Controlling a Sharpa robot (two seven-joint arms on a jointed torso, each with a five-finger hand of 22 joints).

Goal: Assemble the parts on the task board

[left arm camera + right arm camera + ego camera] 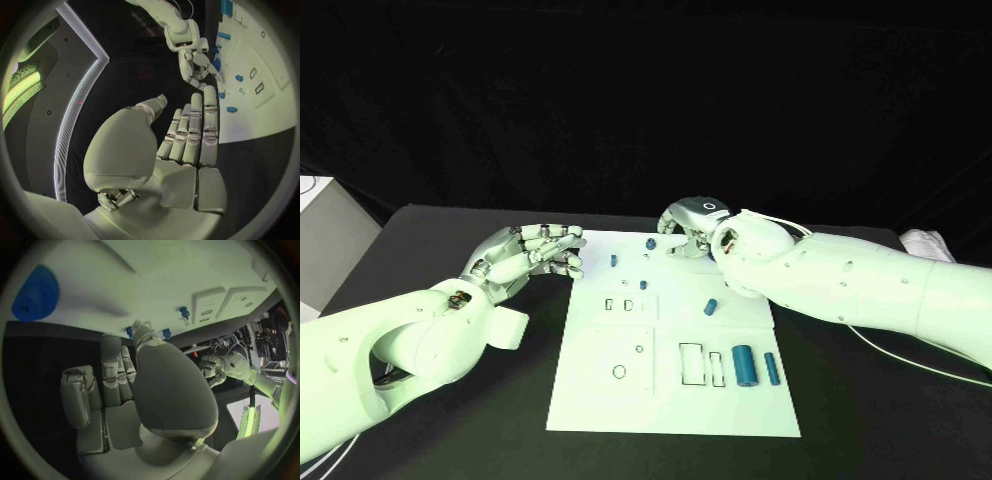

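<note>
The white task board (675, 400) lies in the middle of the table. Small blue parts stand near its far edge (651, 243) (613, 260), and another (710, 306) lies mid-board. Two blue cylinders (744, 367) rest at its right, beside empty rectangular slots (691, 363). My right hand (689, 232) hovers over the far edge, fingers curled, fingertips (140, 330) close to a small blue part (166, 333), holding nothing. A blue gear (34, 294) lies on the board near it. My left hand (531, 258) hangs just off the board's far left corner, fingers (194, 130) straight, empty.
A pale box (322, 235) stands at the table's left edge. Cables (906, 350) trail along the right arm over the table. Black table surface lies open to the left and right of the board.
</note>
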